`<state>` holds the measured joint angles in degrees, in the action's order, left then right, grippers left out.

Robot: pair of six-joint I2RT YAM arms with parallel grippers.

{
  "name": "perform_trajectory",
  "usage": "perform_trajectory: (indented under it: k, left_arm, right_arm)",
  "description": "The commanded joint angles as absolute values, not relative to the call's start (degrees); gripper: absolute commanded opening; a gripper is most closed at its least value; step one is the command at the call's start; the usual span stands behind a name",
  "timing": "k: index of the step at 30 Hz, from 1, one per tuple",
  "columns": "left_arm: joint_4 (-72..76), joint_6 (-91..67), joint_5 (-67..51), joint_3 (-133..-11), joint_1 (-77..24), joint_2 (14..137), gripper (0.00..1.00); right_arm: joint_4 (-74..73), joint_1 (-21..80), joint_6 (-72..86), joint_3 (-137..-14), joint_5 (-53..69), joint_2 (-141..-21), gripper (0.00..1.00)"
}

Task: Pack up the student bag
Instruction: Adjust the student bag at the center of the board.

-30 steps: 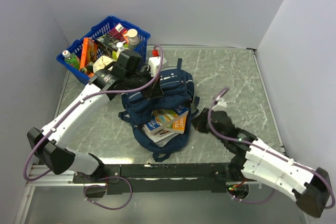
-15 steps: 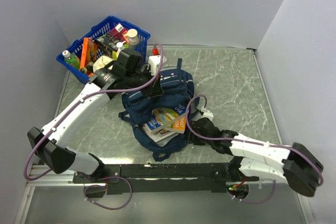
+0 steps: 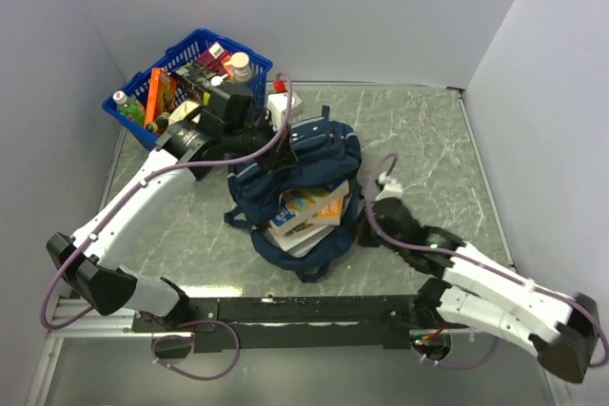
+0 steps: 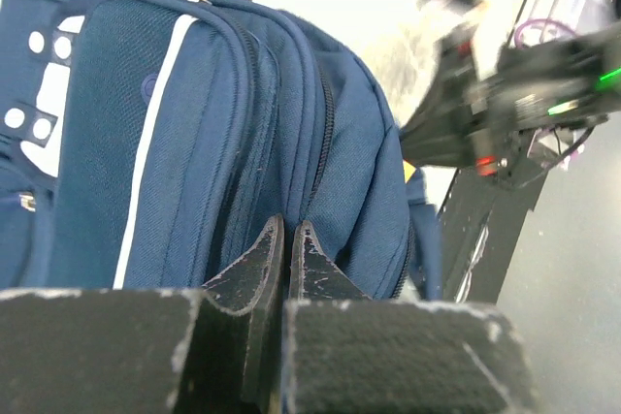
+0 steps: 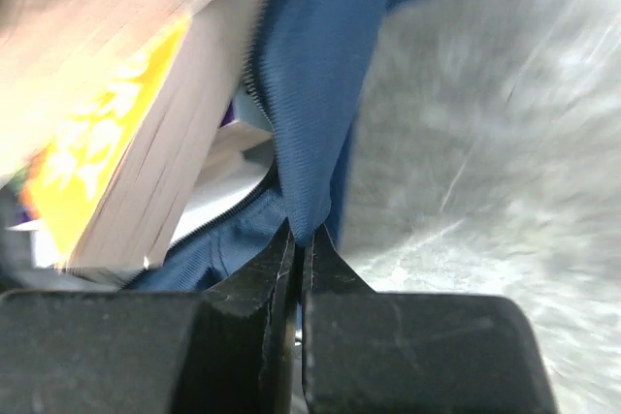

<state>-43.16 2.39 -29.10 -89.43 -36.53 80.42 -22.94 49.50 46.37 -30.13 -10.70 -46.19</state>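
My left jaws are pinched narrow on a fold of the student bag [image 3: 324, 145] at its far left side. My right jaws are closed just as tight on the rim of its mouth, near right. There is one bag, lying mid-counter [image 3: 428, 140] between the two. Books [image 3: 309, 216] stick out of its mouth, at least two; I cannot tell the full count. One blue basket [image 3: 122, 119] sits far left.
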Motion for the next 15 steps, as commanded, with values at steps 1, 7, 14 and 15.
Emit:
perform_trajectory:
  k: [1, 7, 14, 15]
  left_arm:
    - [-36.6, 2.7, -30.2, -96.0, -36.7, 78.0, 0.01]
    - [-38.2, 7.2, -22.4, -100.4, -36.7, 77.3, 0.01]
    - [-43.5, 10.1, -17.8, -103.8, -36.7, 77.8, 0.01]
    - [-44.6, 9.8, -18.2, -110.2, -36.6, 78.4, 0.01]
  right_arm:
    - [-26.8, 44.8, 37.2, -48.2, -14.6, -40.9, 0.00]
    - [-23.4, 35.0, 35.5, -59.1, 5.6, -46.8, 0.00]
    - [-23.5, 29.7, 36.2, -73.7, 12.8, -54.2, 0.00]
    - [-27.3, 28.4, 35.4, -76.6, 13.1, -55.9, 0.00]
